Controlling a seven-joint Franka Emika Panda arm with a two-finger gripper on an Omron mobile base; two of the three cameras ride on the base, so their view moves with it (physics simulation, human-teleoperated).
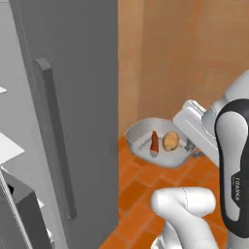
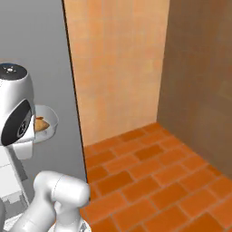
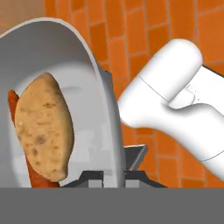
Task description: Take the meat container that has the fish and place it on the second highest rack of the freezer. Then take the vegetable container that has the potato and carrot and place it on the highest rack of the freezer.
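A shallow grey vegetable container (image 1: 146, 131) hangs in the air over the orange tiled floor, just right of the freezer's open door (image 1: 82, 73). In it lie the tan potato (image 1: 170, 141) and the thin orange carrot (image 1: 154, 142), side by side. My gripper (image 1: 190, 147) is shut on the container's right rim. In the hand view the rim (image 3: 98, 83) runs between my fingertips (image 3: 94, 176), with the potato (image 3: 43, 127) large beside it and the carrot (image 3: 12, 101) behind it. From the right base view the container (image 2: 50, 118) peeks out from behind my arm.
The freezer door's long grey handle (image 1: 56, 136) stands left of the container. White shelves (image 1: 9, 148) show at the far left. A tan wall (image 2: 118, 63) and a brown side wall (image 2: 199, 81) close off the tiled floor (image 2: 149, 181). My own elbow (image 1: 185, 204) sits below the container.
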